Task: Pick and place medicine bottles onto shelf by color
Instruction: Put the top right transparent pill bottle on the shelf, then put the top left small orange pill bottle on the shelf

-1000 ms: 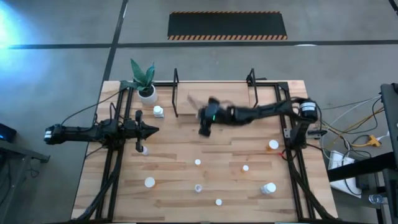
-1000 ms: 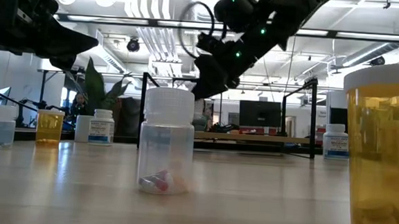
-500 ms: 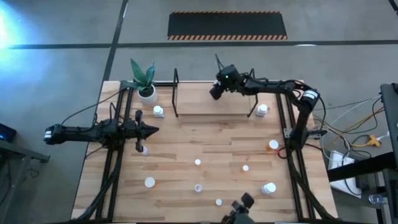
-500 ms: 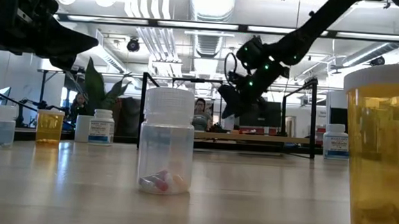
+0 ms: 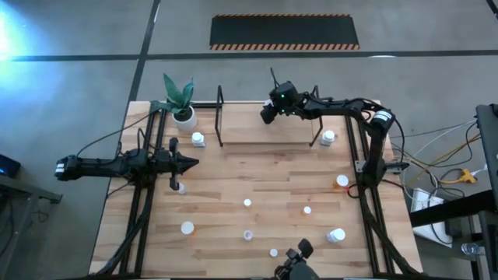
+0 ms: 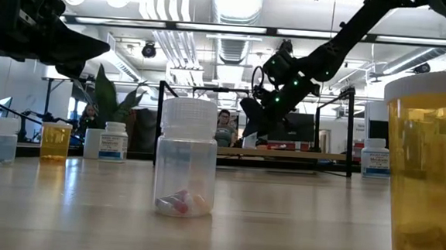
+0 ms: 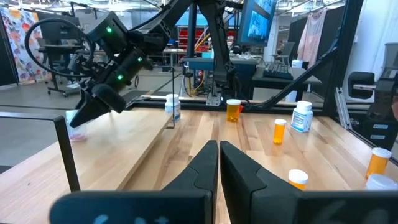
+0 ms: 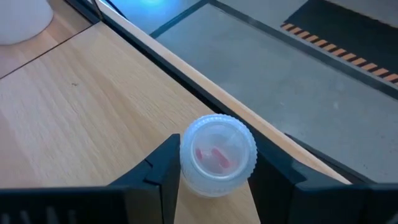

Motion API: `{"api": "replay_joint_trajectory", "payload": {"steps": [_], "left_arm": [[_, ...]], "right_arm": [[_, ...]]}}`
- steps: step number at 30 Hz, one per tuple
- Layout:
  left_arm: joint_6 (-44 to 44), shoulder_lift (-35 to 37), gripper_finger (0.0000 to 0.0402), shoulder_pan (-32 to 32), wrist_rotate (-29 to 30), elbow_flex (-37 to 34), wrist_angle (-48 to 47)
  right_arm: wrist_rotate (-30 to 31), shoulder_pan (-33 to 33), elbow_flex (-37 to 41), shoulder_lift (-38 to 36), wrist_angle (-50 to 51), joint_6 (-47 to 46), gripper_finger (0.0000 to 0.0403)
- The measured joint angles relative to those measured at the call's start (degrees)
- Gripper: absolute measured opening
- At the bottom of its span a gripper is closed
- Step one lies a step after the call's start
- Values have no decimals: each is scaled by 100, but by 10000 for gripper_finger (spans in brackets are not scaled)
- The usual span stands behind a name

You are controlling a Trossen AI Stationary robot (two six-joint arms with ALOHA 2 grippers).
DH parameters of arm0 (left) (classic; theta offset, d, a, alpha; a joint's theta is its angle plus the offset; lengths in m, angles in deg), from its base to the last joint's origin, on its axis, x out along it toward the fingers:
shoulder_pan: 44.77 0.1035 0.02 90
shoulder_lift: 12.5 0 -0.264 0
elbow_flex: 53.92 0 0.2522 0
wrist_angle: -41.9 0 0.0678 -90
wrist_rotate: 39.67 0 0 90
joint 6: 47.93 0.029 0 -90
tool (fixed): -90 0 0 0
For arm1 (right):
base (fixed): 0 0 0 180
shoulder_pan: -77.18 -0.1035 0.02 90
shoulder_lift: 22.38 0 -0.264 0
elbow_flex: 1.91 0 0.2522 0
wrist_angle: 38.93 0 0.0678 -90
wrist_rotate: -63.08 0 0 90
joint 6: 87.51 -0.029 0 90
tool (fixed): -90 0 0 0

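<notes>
Fingers of the right gripper [image 8: 214, 171] are clamped on a small clear bottle [image 8: 217, 155] with a ribbed pale cap and pink pills visible inside; one dark finger [image 8: 163, 167] presses each side of it. Half a second ago this gripper hung at nearly the same place over the shelf [image 5: 257, 134]; since then it has only shifted slightly along the shelf's far edge, while a full second ago it was out over the middle of the tabletop [image 5: 272, 187]. Below the fingers lies the pale wooden board of the shelf, with its edge and the grey floor just beyond them. In the low view the right gripper [image 6: 256, 111] hangs close above the shelf. The left gripper [image 7: 219, 163] has not moved: its fingers are pressed together with nothing between them, hovering over the tabletop's left part. Ahead of those fingers stand several other bottles: an orange bottle [image 7: 280, 131], a white bottle [image 7: 302, 116] beside it, and another white one [image 7: 173, 107] by the shelf's wire frame. A potted plant [image 5: 181, 103] stands at the far left corner, unchanged.
</notes>
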State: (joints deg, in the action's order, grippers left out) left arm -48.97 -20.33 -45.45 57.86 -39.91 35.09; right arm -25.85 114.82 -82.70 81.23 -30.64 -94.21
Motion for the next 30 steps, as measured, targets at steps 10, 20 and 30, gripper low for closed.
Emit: {"api": "replay_joint_trajectory", "payload": {"steps": [10, 20, 30], "left_arm": [[0, 0, 0, 1, 0, 0, 1], [0, 0, 0, 1, 0, 0, 0], [0, 0, 0, 2, -1, 0, 0]], "right_arm": [[37, 2, 5, 13, 46, 131, 187], [42, -26, 7, -112, -296, 493, 262], [44, -321, 99, -1175, -372, 706, 273]]}}
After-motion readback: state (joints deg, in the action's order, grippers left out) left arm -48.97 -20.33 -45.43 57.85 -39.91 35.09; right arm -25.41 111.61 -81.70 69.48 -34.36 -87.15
